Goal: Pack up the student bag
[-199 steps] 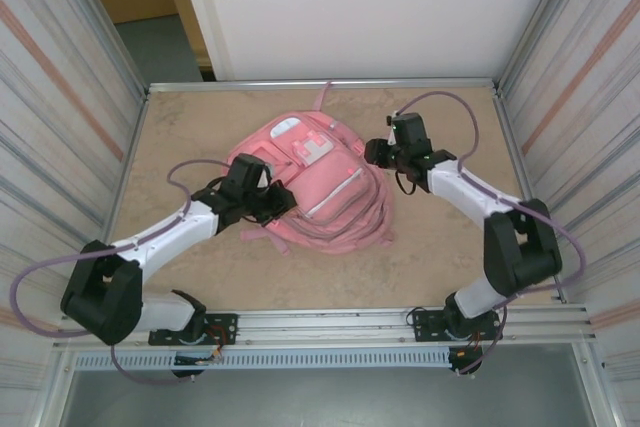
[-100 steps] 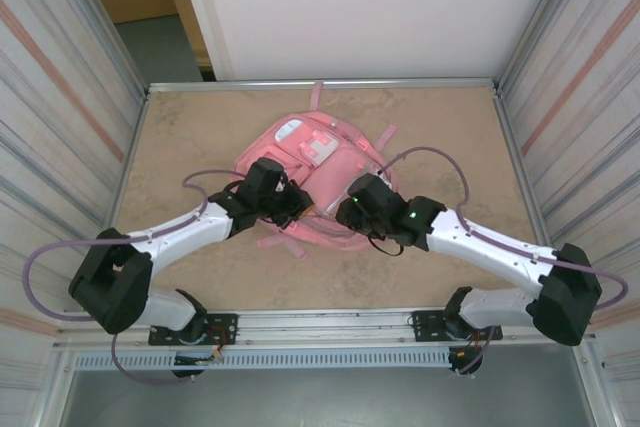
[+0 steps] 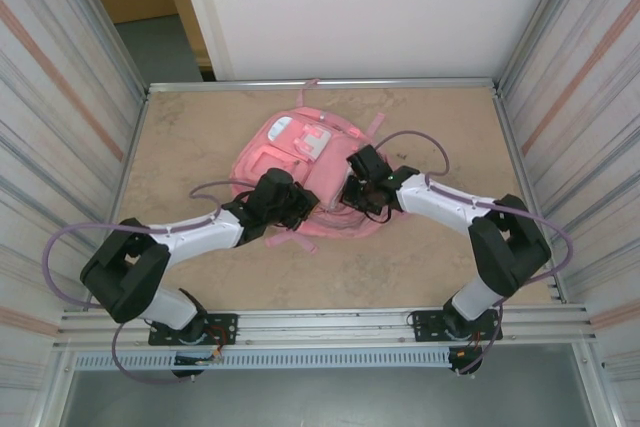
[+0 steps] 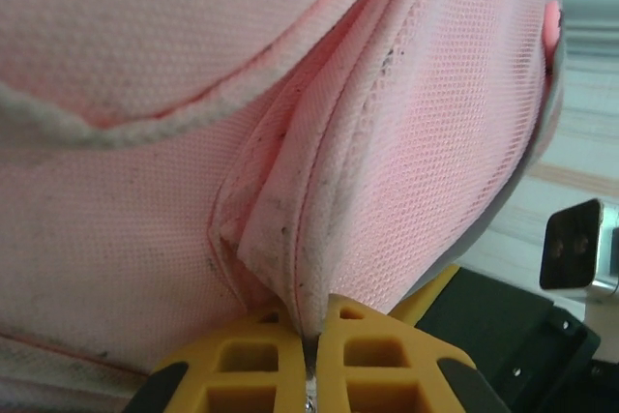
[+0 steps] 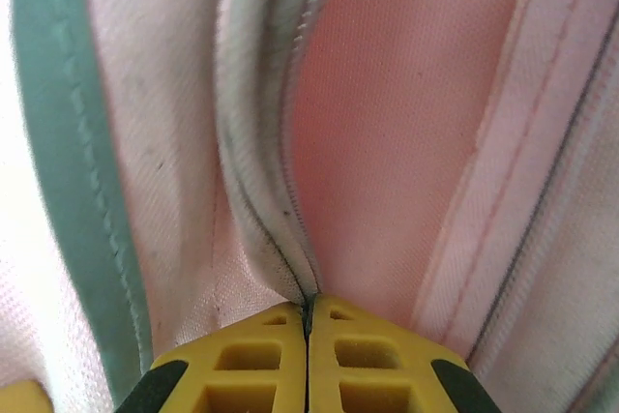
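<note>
The pink student bag (image 3: pixel 300 147) lies in the middle of the table, its white patch toward the far side. My left gripper (image 3: pixel 300 205) sits at the bag's near left edge; in the left wrist view it (image 4: pixel 311 328) is shut, pinching a fold of pink mesh fabric (image 4: pixel 329 229). My right gripper (image 3: pixel 350 192) presses in at the bag's near right side; in the right wrist view it (image 5: pixel 308 309) is shut on a pale zip seam (image 5: pixel 261 191) of the bag (image 5: pixel 387 123). Both pairs of yellow fingertips are closed tight on cloth.
Corrugated metal walls (image 3: pixel 60 117) close in left and right, and a white panel (image 3: pixel 370 7) stands behind the table (image 3: pixel 450 117). A metal rail (image 3: pixel 330 322) runs along the near edge by the arm bases. Purple cables (image 3: pixel 420 142) loop over both arms.
The right arm swung in from the bag's far right to its near right side and closed on the zip seam. The bag stayed roughly in place. The left gripper kept its grip.
</note>
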Available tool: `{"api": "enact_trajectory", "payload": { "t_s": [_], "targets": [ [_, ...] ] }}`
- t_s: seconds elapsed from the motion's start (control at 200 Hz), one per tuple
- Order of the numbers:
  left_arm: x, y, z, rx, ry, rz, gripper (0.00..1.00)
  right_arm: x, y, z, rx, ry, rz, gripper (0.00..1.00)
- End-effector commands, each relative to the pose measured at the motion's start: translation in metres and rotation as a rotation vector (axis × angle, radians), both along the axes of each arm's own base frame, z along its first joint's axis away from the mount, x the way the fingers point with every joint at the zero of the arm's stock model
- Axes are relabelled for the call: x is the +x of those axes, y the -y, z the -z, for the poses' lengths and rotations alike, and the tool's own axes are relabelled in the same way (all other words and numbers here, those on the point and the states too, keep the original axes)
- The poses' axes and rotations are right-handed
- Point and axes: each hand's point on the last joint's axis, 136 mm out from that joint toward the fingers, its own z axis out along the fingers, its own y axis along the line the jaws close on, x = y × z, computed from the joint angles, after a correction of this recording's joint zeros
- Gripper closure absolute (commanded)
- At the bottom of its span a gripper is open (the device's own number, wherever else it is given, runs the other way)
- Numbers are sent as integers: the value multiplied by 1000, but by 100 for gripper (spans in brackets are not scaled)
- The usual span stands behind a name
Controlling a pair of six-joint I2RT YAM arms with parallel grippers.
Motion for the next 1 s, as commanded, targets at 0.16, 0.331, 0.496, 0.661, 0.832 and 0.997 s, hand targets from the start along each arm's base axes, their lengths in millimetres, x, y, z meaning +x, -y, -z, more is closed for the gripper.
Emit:
{"api": "enact_trajectory", "payload": {
  "t_s": [0.16,0.331,0.496,0.661,0.832,0.997],
  "targets": [
    [-13,1,12,64,-74,-52,98,52,12,-31,82,80,-6,85],
    [-4,-21,6,219,-9,-66,69,8,19,-38,-10,75,16,73],
    [9,-51,17,325,5,-36,65,-31,6,-40,-46,94,64,62],
    [19,-52,28,365,9,108,63,-49,-31,-35,-5,100,83,57],
    [27,-53,22,355,27,124,57,-45,-46,-24,15,63,136,57],
    [34,-32,12,293,40,196,56,-46,-60,-11,44,14,126,57]
  ]
}}
